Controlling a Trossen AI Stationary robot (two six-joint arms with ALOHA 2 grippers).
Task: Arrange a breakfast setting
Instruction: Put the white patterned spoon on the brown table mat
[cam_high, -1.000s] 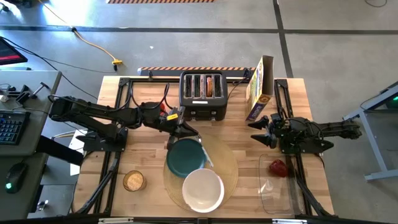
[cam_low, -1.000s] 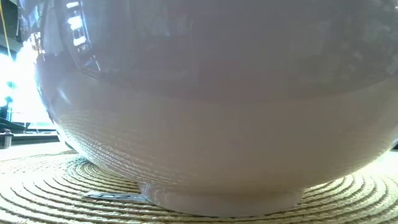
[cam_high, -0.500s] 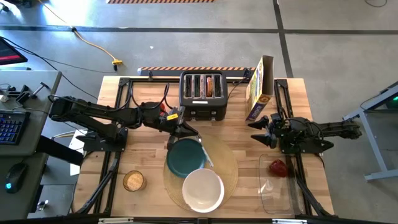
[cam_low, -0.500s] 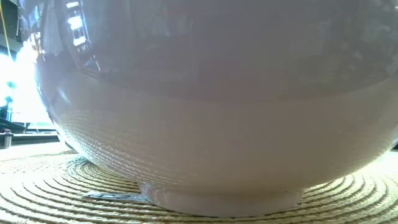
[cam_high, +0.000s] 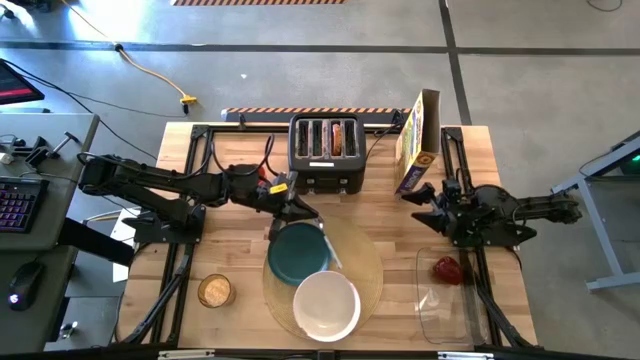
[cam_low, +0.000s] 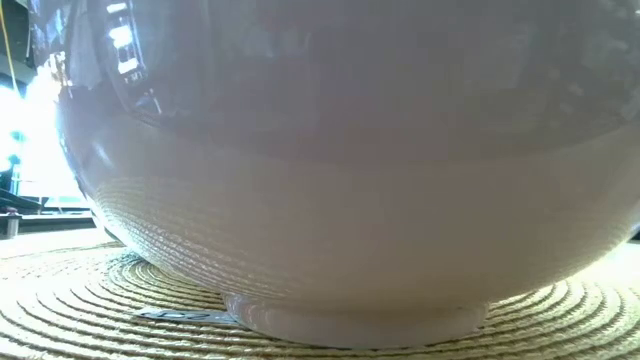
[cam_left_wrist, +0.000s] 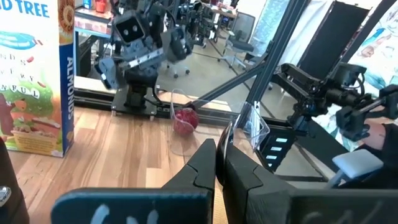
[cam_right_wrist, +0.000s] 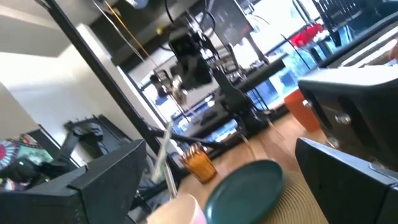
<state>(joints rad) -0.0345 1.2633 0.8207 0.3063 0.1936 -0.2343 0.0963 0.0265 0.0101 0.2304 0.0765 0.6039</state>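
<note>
The round tan placemat (cam_high: 368, 262) lies at the table's near middle. The dark teal plate (cam_high: 296, 252) rests on its far left part and the white bowl (cam_high: 326, 305) stands by its foot (cam_low: 350, 322) on its near part. My left gripper (cam_high: 300, 213) is at the plate's far rim, shut on the small metal spoon (cam_high: 331, 252). My right gripper (cam_high: 413, 206) is open and empty, right of the placemat. The red food item (cam_high: 447, 268) lies in a clear tray (cam_high: 445, 300). A small amber glass cup stands near left. My left gripper pinches the spoon's far end (cam_high: 312, 226) between its two shut fingers (cam_left_wrist: 205, 168), coming level from the table's left. The spoon runs on from the fingers toward the near right, over the plate's right rim toward the white bowl; the right wrist view (cam_right_wrist: 163, 155) shows it slanting.
The black four-slot toaster (cam_high: 326, 152) stands at the far middle with a tan piece in its third slot from the left. A cereal box (cam_high: 418, 140) stands far right. A small red cup (cam_high: 262, 173) is behind my left gripper. Bare wood lies between placemat and clear tray.
My right gripper has shifted a little toward the table's far edge and turned slightly, staying open. My left gripper, the spoon, the plate and the bowl have kept still.
</note>
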